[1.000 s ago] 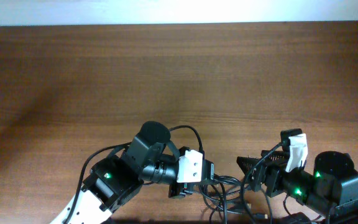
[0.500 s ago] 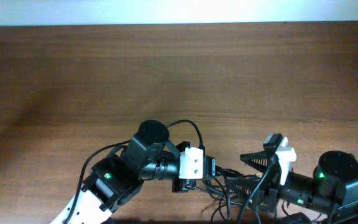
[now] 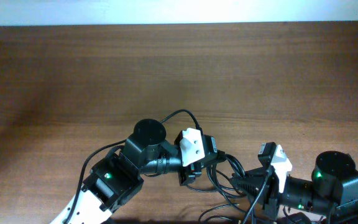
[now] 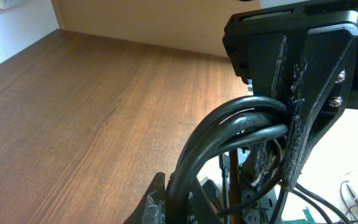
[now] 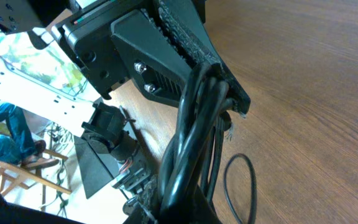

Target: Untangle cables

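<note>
**Item 1:** thin black flexible cables (image 3: 220,177), 1 tangled bunch near the front edge of the brown wood-grain table (image 3: 166,68), strung between both arms.

**Item 2:** left gripper (image 3: 193,174), jaws fully closed, pinching several strands together in a thick arch.

**Item 3:** right gripper (image 3: 238,183), jaws likewise closed on a sheaf of the same cords, near the left.

**Risk note:** you hold 2 grips on multiple strands.
- Pull them apart and the knot may tighten rather than loosen.
- Strands could slip from the pads.
- Loose loops could slide off the front edge.
- Loops could also snag the thicker black arm wire (image 3: 180,114).
</note>
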Controlling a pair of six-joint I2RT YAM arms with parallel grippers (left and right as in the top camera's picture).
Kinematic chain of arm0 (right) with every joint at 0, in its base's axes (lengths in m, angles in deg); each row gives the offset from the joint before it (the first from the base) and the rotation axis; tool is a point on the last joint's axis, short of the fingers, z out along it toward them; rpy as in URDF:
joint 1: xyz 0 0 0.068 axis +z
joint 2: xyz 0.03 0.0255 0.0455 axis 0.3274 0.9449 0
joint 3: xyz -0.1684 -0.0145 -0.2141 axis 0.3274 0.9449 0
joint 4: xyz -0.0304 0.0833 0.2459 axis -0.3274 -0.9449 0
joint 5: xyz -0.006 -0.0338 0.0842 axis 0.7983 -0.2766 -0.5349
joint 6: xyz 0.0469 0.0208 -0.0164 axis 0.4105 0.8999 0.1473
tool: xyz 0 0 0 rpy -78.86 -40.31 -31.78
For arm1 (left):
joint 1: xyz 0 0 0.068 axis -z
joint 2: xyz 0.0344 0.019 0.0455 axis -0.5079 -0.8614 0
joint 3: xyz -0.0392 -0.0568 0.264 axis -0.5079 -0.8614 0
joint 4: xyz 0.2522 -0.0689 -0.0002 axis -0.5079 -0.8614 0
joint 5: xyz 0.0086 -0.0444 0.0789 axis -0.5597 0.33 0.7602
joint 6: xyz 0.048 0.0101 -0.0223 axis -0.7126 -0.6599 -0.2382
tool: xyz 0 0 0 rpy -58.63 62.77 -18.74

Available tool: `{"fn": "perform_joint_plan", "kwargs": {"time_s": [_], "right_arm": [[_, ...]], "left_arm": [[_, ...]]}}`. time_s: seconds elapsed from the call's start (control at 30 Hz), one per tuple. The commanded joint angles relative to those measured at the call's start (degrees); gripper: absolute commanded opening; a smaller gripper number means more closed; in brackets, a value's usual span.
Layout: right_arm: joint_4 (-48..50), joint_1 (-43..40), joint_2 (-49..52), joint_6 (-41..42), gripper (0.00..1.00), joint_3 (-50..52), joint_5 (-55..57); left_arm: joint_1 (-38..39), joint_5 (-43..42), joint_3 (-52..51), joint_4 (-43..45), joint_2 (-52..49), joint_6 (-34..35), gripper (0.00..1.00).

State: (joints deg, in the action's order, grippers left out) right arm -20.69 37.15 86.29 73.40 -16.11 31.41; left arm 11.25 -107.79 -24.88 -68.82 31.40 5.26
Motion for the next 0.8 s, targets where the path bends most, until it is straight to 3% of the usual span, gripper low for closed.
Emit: {"fn": "perform_joint_plan", "kwargs": {"time_s": [0.0,0.07,0.1,0.13,0.17,0.4,0.57,0.77], "right_arm": [[0.50,0.33,-0.33,-0.28,0.04,-0.72,1.73],[0.50,0.33,-0.33,3.04,0.04,-0.72,6.14],[0.50,0.33,-0.33,6.05,0.04,-0.72,9.88],[0.50,0.33,-0.33,8.61,0.04,-0.72,12.66],[0.52,0.33,-0.33,10.36,0.04,-0.72,14.38],[0.68,0.33,-0.33,20.94,0.04,-0.72,23.78],[2.43,0.28,-0.33,25.44,0.04,-0.72,23.91],[3.54,0.28,-0.35,27.96,0.04,-0.74,23.45]], "left_arm": [[0.09,0.76,0.52,0.50,0.28,1.33,0.00],[0.09,0.74,0.52,0.50,0.28,1.33,0.00],[0.09,0.74,0.52,0.33,0.28,1.33,0.17],[0.09,0.72,0.52,0.33,0.28,1.33,0.45],[0.09,0.72,0.52,0.33,0.28,1.33,0.97],[0.07,1.81,0.52,-0.07,0.28,1.36,0.99],[-0.28,17.27,0.52,-6.93,0.28,6.78,0.99],[-7.67,14.29,0.52,-11.76,0.26,11.26,0.99]]}}
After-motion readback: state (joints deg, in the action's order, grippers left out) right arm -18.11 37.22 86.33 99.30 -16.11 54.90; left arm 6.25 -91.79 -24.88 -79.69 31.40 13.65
